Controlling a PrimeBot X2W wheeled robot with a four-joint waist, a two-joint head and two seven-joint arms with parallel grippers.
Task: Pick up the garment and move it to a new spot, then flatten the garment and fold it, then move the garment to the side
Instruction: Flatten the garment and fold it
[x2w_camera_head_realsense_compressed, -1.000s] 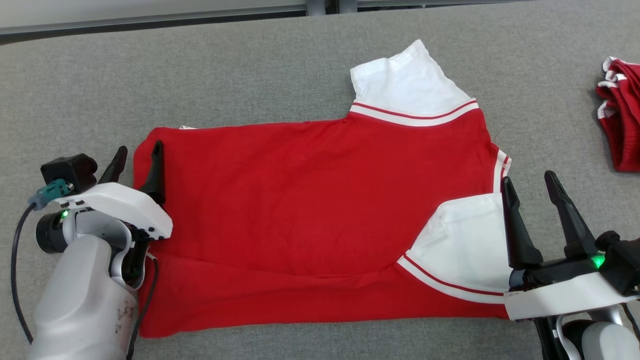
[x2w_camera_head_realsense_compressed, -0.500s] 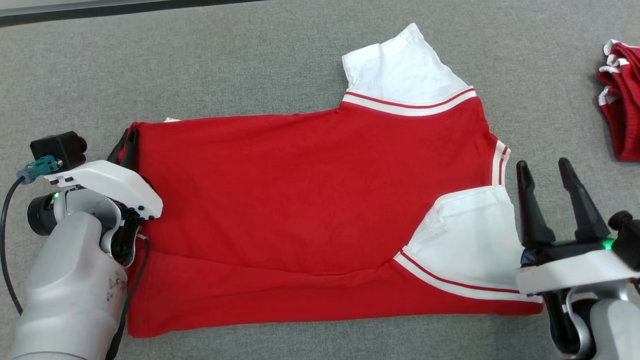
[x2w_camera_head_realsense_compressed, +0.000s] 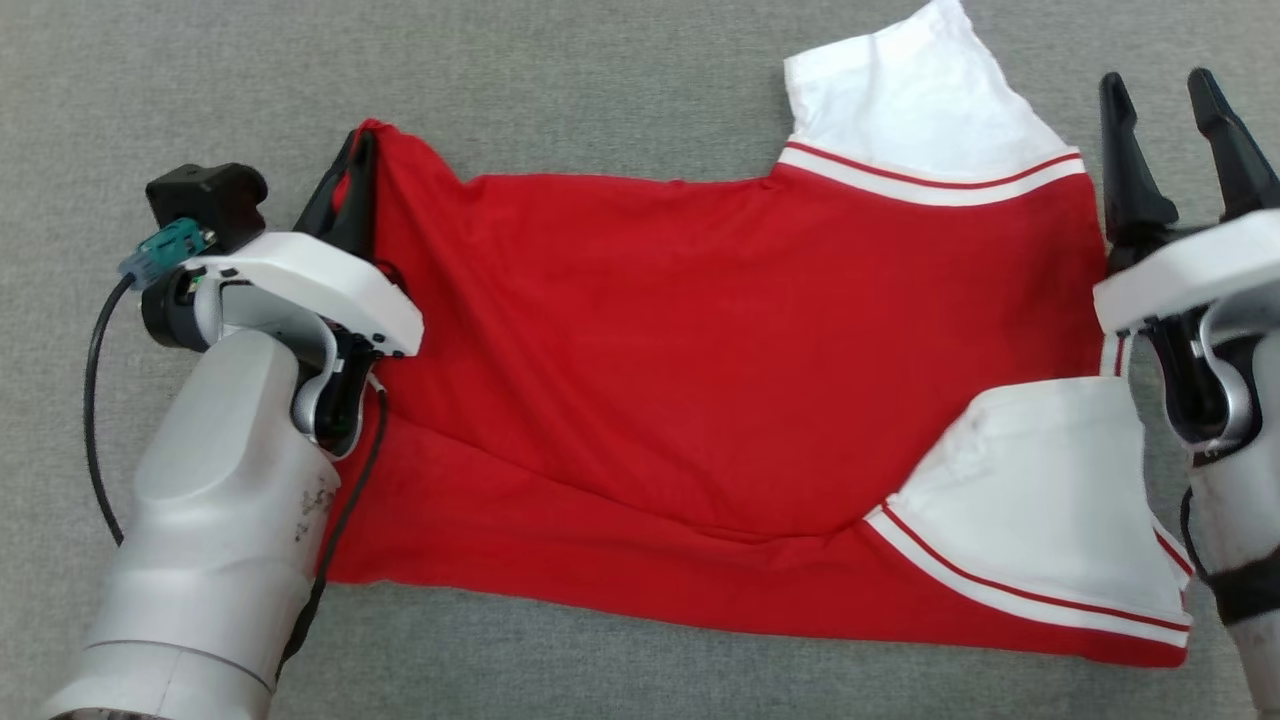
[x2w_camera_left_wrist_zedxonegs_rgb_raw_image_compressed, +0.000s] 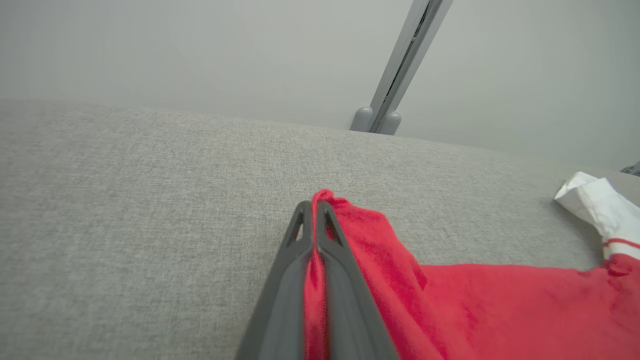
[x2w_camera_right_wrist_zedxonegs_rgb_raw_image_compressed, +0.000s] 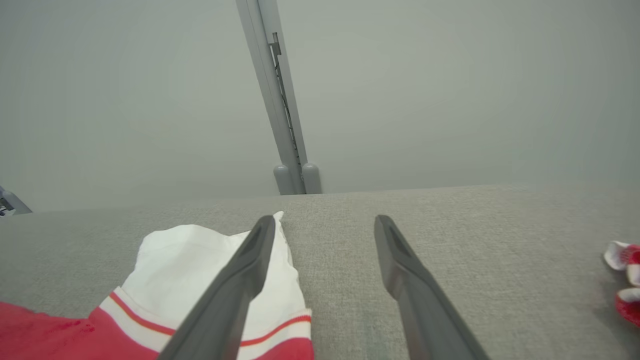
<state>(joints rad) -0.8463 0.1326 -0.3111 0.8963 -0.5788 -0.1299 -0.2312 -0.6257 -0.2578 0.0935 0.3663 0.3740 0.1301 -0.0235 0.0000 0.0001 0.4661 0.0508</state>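
Left pincer (x2w_camera_head_realsense_compressed: 358, 150) is clamping tight on the red T-shirt's (x2w_camera_head_realsense_compressed: 700, 330) corner on the grey desk (x2w_camera_head_realsense_compressed: 600, 70). Right pincer (x2w_camera_head_realsense_compressed: 1155, 85) is hovering, jaws spread wide, beside a white sleeve (x2w_camera_head_realsense_compressed: 900, 90).

One red shirt (x2w_camera_head_realsense_compressed: 720, 330) on one grey worktop (x2w_camera_head_realsense_compressed: 600, 90); two white sleeves on it, a far sleeve (x2w_camera_head_realsense_compressed: 900, 100) just left of the right fingers (x2w_camera_head_realsense_compressed: 1125, 165) and a near sleeve (x2w_camera_head_realsense_compressed: 1050, 480) back beside that wrist; four dark fingers in all, two to each arm; the left fingers (x2w_camera_head_realsense_compressed: 350, 195) pressed together on one corner of the shirt, the right pair apart with nothing between; one further bundle of red-and-white cloth (x2w_camera_right_wrist_zedxonegs_rgb_raw_image_compressed: 625, 285) well to the right of the right fingers; one upright grey post (x2w_camera_right_wrist_zedxonegs_rgb_raw_image_compressed: 277, 100) beyond the worktop, ahead of the fingertips; two black cables (x2w_camera_head_realsense_compressed: 90, 420) behind the left fingers.
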